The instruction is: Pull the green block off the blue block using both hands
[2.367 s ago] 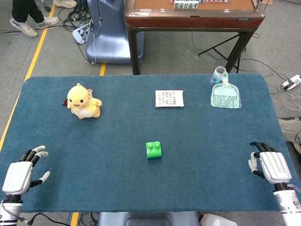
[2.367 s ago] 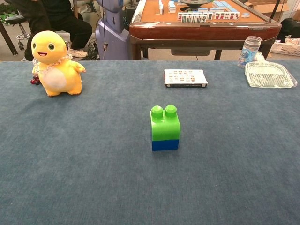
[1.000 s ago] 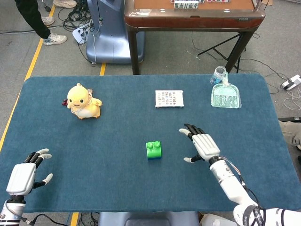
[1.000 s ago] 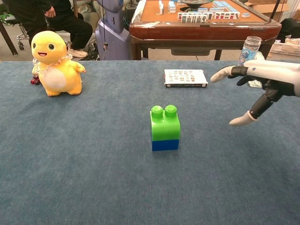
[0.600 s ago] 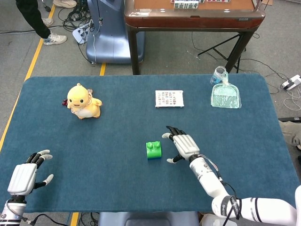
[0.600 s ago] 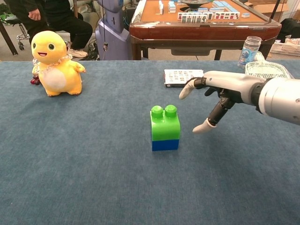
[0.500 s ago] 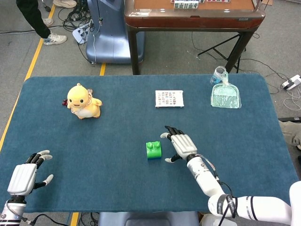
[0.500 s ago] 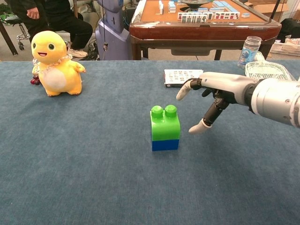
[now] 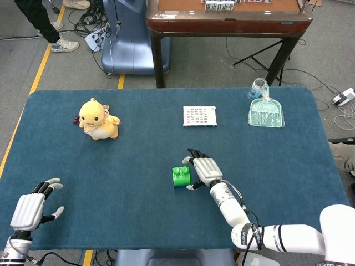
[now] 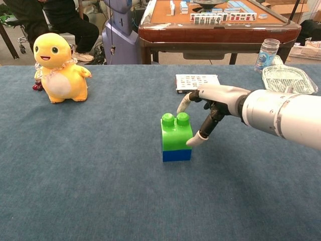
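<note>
A green block (image 10: 176,132) with two studs sits stacked on a blue block (image 10: 176,155) in the middle of the table; from the head view only the green block (image 9: 181,175) shows. My right hand (image 10: 213,108) is right beside the stack with fingers spread; its thumb tip touches or nearly touches the green block's right side, and a fingertip hangs just above the studs. In the head view the right hand (image 9: 204,169) sits against the block's right edge. My left hand (image 9: 30,209) hovers with fingers apart near the table's front left corner, holding nothing.
A yellow plush toy (image 9: 97,119) stands at the left back. A small printed card box (image 9: 199,116) lies behind the blocks. A clear scoop (image 9: 266,115) and a jar (image 9: 257,87) sit at the back right. A brown table (image 9: 227,16) stands beyond the far edge.
My right hand has travelled left from the table's right edge to the green block's right side. The left hand has barely shifted. The blocks have not moved.
</note>
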Robot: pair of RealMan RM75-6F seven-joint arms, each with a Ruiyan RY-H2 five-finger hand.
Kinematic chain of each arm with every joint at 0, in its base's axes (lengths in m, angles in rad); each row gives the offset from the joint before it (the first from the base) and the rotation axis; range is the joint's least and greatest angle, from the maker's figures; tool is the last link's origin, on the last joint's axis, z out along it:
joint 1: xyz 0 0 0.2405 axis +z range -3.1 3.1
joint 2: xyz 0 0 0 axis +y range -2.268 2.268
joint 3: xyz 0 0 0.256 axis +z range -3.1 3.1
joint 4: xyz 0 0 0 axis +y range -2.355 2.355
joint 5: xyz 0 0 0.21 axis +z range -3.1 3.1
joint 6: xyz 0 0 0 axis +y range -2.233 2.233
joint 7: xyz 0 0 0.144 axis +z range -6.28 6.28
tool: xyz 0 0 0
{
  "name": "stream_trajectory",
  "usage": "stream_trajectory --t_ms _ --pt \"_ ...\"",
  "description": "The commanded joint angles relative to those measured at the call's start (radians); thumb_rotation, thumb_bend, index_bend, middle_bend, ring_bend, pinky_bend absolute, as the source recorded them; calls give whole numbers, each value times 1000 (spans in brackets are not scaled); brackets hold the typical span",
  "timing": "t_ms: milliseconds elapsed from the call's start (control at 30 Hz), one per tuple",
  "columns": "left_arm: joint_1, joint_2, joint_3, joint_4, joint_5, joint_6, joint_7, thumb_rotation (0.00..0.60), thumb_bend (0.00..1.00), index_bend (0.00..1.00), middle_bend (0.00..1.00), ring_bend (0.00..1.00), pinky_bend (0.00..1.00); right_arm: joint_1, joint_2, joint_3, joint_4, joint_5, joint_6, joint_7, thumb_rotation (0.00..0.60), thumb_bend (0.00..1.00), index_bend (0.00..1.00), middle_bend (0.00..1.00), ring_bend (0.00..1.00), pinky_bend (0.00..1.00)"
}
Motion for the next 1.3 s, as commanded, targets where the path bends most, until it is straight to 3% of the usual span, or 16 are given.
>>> stream_trajectory --t_ms 33,700,833,933,1300 --pt "1 -1 1 2 0 -1 -2 600 228 385 236 238 574 12 -16 2 11 13 4 1 600 0 286 22 0 86" --pt "2 -17 6 21 1 -6 -11 600 229 385 236 246 576 66 -101 -6 79 80 51 -37 600 2 396 22 0 86" --pt "3 -18 7 23 1 -7 -15 600 229 385 236 246 575 67 -109 -2 87 83 54 -32 600 84 465 36 0 86" --pt "2 -18 7 23 2 -7 -16 600 228 385 236 247 576 60 -99 2 76 77 53 -18 600 141 527 52 0 87" --pt "-21 10 -20 -56 -7 -21 -50 600 226 322 251 279 611 -7 38 60 -73 1 67 110 600 153 607 84 0 86"
